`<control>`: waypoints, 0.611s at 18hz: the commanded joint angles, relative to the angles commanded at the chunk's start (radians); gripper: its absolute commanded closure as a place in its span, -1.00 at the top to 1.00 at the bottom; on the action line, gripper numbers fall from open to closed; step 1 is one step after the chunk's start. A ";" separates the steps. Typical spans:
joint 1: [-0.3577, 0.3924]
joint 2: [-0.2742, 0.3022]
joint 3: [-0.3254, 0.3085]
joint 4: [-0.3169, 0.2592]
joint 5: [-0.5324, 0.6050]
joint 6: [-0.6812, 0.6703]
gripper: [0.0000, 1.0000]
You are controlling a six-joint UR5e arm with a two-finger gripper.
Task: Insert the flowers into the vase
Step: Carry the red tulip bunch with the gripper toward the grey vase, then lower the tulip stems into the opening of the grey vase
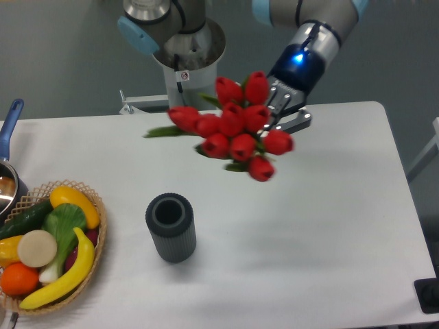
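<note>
Aloft, hand (pixel 282 115) clamped on the flowers (pixel 233 130), buds leading toward the vase (pixel 170 227), down-left of hand.

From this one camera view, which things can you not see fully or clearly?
- The gripper: the flowers cover its fingertips and the stems, so the grip is hidden.
- The vase: its inside is too dark to see.
- The pot: cut off by the left edge.
- The basket: its lower left part is cut off by the picture edges.
- Black object: cut off at the right edge, unidentifiable.
</note>
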 joint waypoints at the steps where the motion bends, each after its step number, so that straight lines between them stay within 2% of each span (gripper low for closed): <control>1: -0.012 -0.005 -0.002 0.000 -0.012 0.020 -0.70; 7: -0.072 -0.029 -0.003 0.000 -0.078 0.039 -0.70; 11: -0.107 -0.048 -0.003 0.000 -0.080 0.043 -0.70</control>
